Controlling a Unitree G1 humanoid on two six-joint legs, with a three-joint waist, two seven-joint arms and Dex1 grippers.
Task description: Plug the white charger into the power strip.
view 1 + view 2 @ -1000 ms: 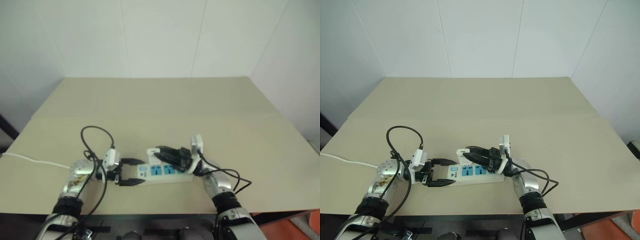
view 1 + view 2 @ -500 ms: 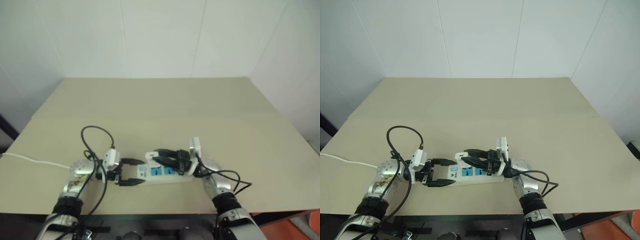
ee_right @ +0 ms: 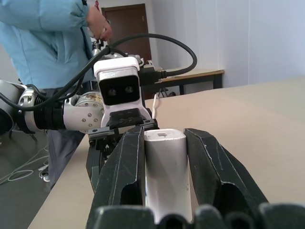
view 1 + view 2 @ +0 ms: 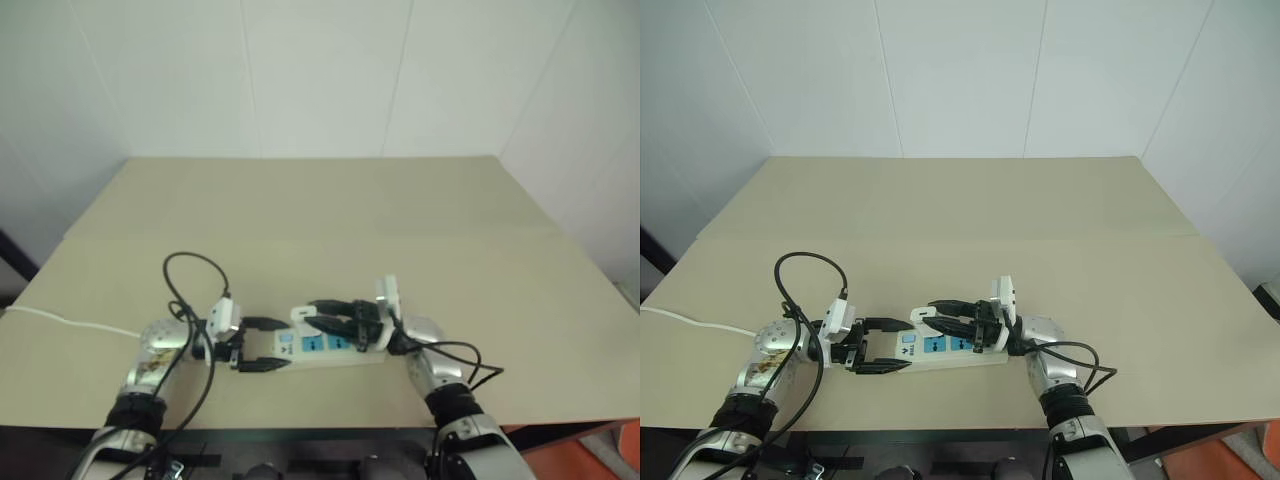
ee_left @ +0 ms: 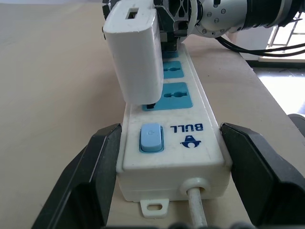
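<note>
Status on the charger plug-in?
Left hand shut on the switch end of the long white power strip. Right hand shut on the small white charger, standing at the end blue socket. Nothing in the way.

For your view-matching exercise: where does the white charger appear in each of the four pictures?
Left eye: white charger, over the power strip near its switch end.
Right eye: same spot.
Left wrist: upright block behind the blue switch.
Right wrist: between the black fingers.
Shared landmark: the power strip.
</note>
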